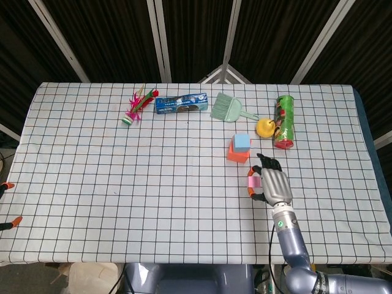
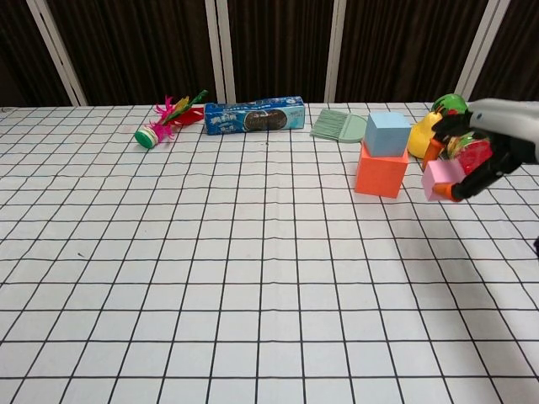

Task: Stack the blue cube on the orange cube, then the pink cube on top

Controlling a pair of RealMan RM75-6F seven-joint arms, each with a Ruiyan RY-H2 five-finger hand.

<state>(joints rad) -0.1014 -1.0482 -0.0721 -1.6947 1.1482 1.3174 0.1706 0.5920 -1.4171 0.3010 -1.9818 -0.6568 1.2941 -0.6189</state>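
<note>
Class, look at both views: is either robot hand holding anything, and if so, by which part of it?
The right hand holds the pink cube clear of the table, its fingertips pinching the cube's opposite sides. The left hand is only partly in view.

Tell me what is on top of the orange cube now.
Only the blue cube sits on the orange cube. The right hand holds the pink cube beside them. The faces between both cubes are covered.

Right hand (image 2: 484,156) cut off by chest view's right edge; wrist, arm unseen there. Green cylindrical snack can (image 2: 459,143) and yellow pear (image 2: 424,135) partly hidden behind hand and small pink cube (image 2: 440,179). Left hand outside chest view, partly in head view.
</note>
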